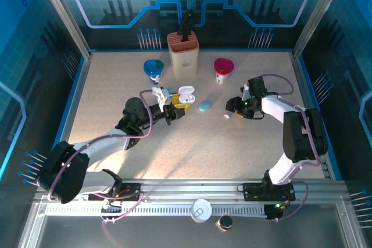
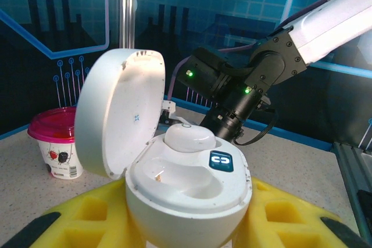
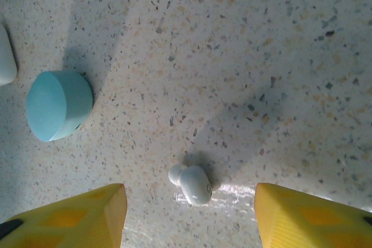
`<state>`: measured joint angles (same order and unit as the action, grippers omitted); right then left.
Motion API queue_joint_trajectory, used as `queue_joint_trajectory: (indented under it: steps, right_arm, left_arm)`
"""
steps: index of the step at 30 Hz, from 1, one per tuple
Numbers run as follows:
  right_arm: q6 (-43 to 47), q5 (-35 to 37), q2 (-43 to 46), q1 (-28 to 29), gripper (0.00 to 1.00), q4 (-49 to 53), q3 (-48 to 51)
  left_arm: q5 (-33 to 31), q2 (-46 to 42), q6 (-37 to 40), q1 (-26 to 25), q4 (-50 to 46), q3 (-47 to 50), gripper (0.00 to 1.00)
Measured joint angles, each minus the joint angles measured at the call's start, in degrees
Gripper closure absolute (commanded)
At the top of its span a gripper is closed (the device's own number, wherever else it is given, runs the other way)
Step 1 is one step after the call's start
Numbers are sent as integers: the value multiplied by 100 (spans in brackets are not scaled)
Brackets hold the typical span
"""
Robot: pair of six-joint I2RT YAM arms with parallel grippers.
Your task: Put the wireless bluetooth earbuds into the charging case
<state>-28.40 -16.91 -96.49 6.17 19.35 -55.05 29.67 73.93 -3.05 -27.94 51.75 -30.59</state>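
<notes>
Yellow-padded left gripper, clamped on the base of the charging case, lid hinged up: one white bud appears seated in the far well, the nearer well empty. Opposite, the right gripper, jaws standing wide, hovers astride the loose earbud, which lies untouched on the table near a shut blue pebble case. Earbud judged light, rigid, glossy and prone to squirt free, best pinched across its broad body rather than the small tip; pink-lidded cup closed, contents unseen.
</notes>
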Motion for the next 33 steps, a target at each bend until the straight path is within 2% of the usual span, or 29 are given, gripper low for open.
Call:
queue_joint_trajectory:
  steps: [9, 25, 33]
  right_arm:
    - [118, -315, -297, 4, 48, -22, -15]
    - [142, -614, -415, 269, 49, -57, -20]
    - [74, -691, -415, 577, 49, -61, -20]
  left_arm:
    - [-13, 2, 0, 0, -42, 2, 68]
    - [-13, 68, -2, 0, -42, 2, 68]
    - [-13, 68, -2, 0, -42, 2, 68]
